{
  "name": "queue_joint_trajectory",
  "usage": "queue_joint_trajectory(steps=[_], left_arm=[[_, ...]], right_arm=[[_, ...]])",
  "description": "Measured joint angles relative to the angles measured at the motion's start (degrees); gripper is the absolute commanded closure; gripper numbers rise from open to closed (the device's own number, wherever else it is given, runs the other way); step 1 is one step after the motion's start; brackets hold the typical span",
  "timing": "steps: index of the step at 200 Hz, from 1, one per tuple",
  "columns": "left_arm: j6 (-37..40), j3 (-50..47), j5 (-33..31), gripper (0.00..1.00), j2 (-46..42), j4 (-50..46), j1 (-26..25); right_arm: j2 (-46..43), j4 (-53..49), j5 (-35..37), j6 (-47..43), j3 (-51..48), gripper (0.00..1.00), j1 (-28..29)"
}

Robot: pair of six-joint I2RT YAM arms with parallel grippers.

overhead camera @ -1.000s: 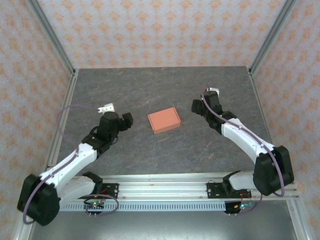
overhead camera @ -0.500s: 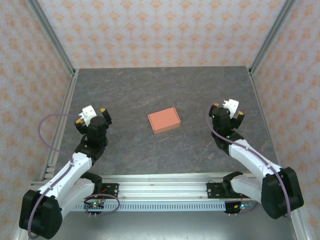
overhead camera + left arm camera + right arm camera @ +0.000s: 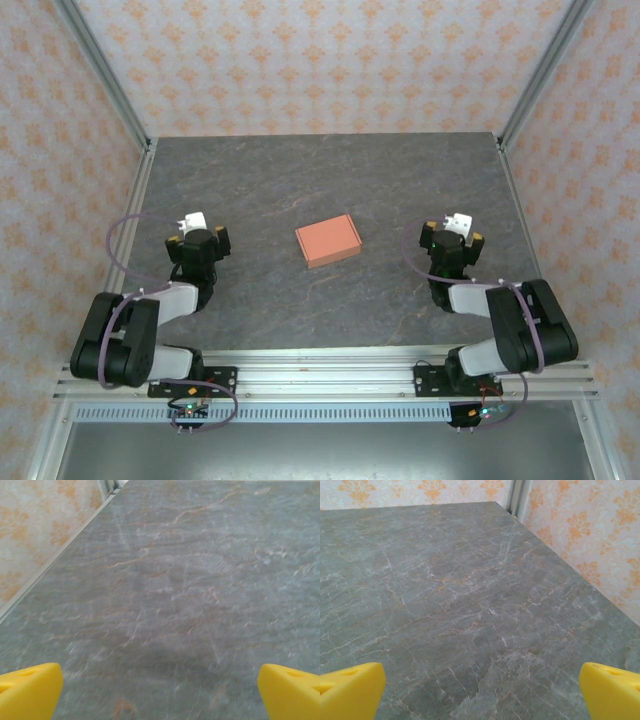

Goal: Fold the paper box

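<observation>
Seen from overhead, the salmon-orange paper box (image 3: pixel 329 241) sits closed and flat on the grey stone-patterned tabletop (image 3: pixel 300 170). It lies between the two claws and well apart from both, to the right of the left claw (image 3: pixel 198 236) and to the left of the right claw (image 3: pixel 452 236). The wrist cameras look forward past the box. Each takes in bare tabletop ahead of its claw, with yellow fingertips (image 3: pixel 27 687) (image 3: pixel 350 687) at the bottom corners of the picture, showing both claws spread wide and holding nothing. Ahead and to the left of the left claw, its camera catches the tabletop's side edge meeting the patterned wall (image 3: pixel 30 525). The right wrist camera finds the far corner post (image 3: pixel 517 495) ahead and to the right of its claw.

A second ago both arms reached inward, with the claws close on either side of the box. They have since drawn back, folded towards their bases, and opened fully. The box has not shifted.

Open surface surrounds the box on every side. Each claw stands nearer its own side edge than the box, with clear tabletop beyond it to the back wall.
</observation>
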Motion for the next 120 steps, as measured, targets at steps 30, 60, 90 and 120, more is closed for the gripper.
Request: queue_joint_trajectory(steps=[30,60,90,120], left_arm=[[2.40,1.14,7.72,0.00,6.58,4.96,1.01],[3.26,3.13,11.45,0.00,7.21,5.05,1.40],[3.41,3.58,12.00,0.00,7.21,5.05,1.44],[3.41,3.58,12.50,0.00,7.21,5.05,1.42]], right_arm=[[3.65,6.14,-5.38,-0.22,-0.81,0.01,-2.34],[5.49,3.30,-8.79,0.48,1.60,0.01,-3.76],[5.57,1.05,-11.21,1.62,4.92,0.01,-6.58],[5.57,-0.13,-12.44,2.10,5.03,0.01,-6.64]])
